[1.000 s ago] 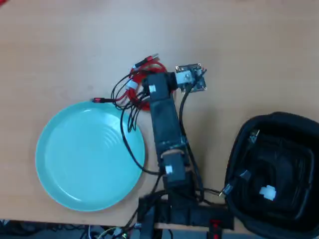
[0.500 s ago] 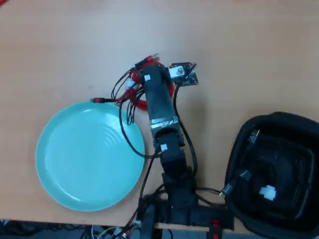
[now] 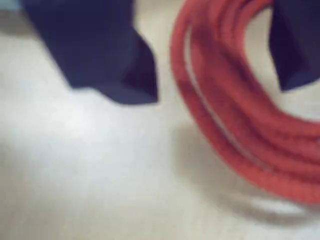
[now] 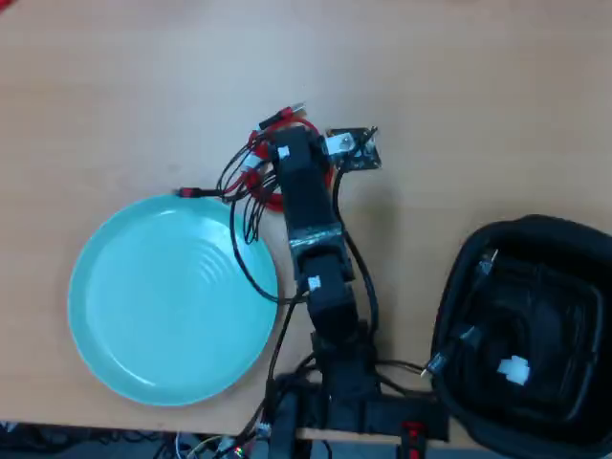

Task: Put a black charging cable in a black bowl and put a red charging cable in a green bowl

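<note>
no readable text, labels, brands, numbers or signs in either view.

The thin red charging cable (image 4: 271,127), coiled with a white tie, lies on the wood tabletop just above the shallow, round, pale mint green bowl (image 4: 172,298), apart from it. The deep, rounded-square black bowl (image 4: 459,287) at right holds the coiled black charging cable (image 4: 535,330) with its white tie.
</note>
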Available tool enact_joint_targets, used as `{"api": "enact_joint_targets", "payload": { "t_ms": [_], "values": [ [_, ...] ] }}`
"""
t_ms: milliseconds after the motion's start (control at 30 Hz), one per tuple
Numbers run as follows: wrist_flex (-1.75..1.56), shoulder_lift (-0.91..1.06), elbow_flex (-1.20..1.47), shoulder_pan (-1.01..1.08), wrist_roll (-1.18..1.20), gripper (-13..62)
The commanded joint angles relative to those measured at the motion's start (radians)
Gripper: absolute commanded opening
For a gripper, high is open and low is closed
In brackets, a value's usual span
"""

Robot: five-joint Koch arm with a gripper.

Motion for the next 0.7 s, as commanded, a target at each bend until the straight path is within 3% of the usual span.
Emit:
{"api": "enact_joint_targets", "payload": {
  "t_ms": [0,267,667],
  "values": [
    [0.032,0.011,-0.009,-0.009,0.005,24.3],
    [0.017,0.011,0.026,-0.012,0.005,29.5],
    [0.015,0.006,0.005,-0.072,0.072,28.7]
  ]
}}
